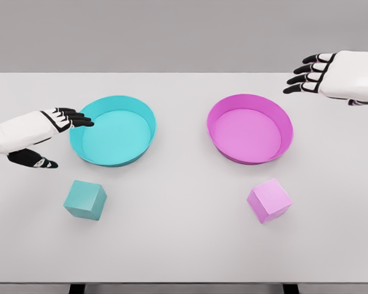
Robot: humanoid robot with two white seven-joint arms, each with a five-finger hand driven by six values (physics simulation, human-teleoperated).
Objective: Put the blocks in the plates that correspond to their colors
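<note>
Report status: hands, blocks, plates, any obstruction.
Left hand open by teal plate; right hand open, raised far right. Teal block and pink block on table, outside plates. Pink plate empty. No obstruction.

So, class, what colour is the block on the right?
Pink block, seen best in the head view.

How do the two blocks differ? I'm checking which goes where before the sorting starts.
The teal block is blue-green, the pink block light magenta. The teal block lies on the left, in front of the teal plate; the pink block lies on the right, in front of the pink plate. Each is turned slightly differently. Both are cubes of similar size, resting on the table, outside the plates and untouched.
</note>
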